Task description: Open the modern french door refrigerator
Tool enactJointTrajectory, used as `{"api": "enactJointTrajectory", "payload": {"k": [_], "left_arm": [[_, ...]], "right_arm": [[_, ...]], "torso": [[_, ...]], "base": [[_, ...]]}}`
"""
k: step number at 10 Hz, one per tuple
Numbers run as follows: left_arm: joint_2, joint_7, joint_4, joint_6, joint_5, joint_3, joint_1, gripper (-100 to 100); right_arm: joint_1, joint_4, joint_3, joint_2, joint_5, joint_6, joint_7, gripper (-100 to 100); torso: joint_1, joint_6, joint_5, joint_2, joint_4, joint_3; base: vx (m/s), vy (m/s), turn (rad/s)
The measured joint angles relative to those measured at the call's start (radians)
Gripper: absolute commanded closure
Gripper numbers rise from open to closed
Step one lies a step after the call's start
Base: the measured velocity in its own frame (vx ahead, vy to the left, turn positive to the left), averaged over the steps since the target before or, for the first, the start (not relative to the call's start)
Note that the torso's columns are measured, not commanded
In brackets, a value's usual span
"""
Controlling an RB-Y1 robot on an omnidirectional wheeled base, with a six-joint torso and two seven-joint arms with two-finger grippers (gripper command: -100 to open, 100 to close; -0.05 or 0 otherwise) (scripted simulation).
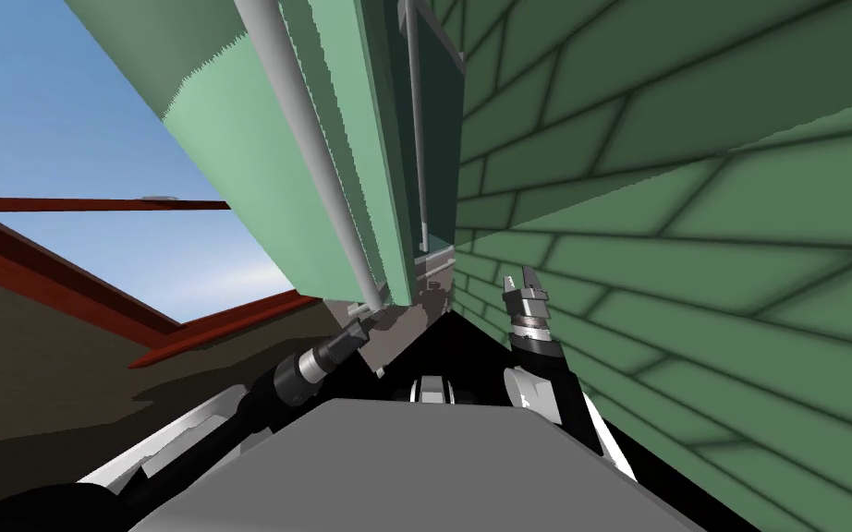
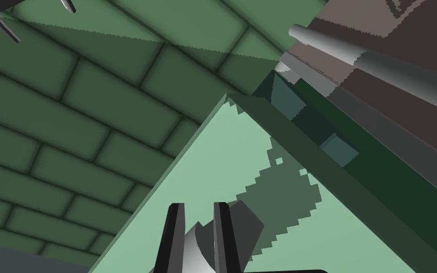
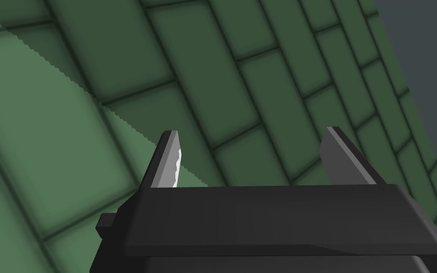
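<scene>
The left tool [image 2: 198, 206] has its two thin fingers [image 2: 224, 234] pulled close together. They pinch the low end of a long grey round bar handle [image 1: 311, 148]. The bar's grey end shows right between the fingers. This handle sits on the big light green fridge door [image 1: 221, 102], and from the tool it runs up and away along the door. The flat green door face lies just past the fingertips.

Beyond the door's far edge there is a dark green gap [image 2: 329, 125]. Two small blue-green blocks [image 2: 339, 149] sit in that gap. I cannot tell what they are, or whether anything is kept in there. On the far side of the gap, a second grey bar handle [image 2: 378, 66] lies along a grey-brown panel [image 2: 402, 33].

The right tool [image 3: 251, 133] is well apart from the left one and holds nothing. Its two fingers stand wide open. It points at a green tiled wall [image 3: 70, 95] and hangs close to it. This wall runs right beside the fridge.
</scene>
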Motion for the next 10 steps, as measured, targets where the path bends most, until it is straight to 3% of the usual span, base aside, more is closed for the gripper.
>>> {"api": "enactJointTrajectory", "payload": {"k": [4,5,7,10], "left_arm": [[0.067,0.011,0.005,-0.064,0.001,-0.027,-0.006,100],[0.082,0.014,0.006,-0.082,0.002,-0.031,-0.008,-100],[0.114,0.044,0.004,-0.066,0.031,0.009,-0.028,-100],[0.166,0.098,0.007,-0.037,0.081,0.076,-0.067,-100]], "right_arm": [[0.000,0.000,0.000,0.000,0.000,0.000,0.000,0],[0.000,0.000,0.000,0.000,0.000,0.000,0.000,0],[0.001,0.000,0.000,0.000,0.000,0.000,0.000,0],[0.000,0.000,0.000,0.000,0.000,0.000,0.000,0]], "torso": [[0.003,0.000,0.000,-0.007,0.000,-0.006],[0.005,0.000,0.001,-0.005,0.000,-0.005],[-0.019,0.004,-0.006,-0.007,-0.004,-0.004],[-0.020,0.008,-0.007,-0.005,-0.003,-0.003]], "base": [[-0.133,0.201,-0.146],[-0.118,0.063,-0.013],[-0.008,-0.062,0.049],[-0.019,-0.050,0.014]]}}
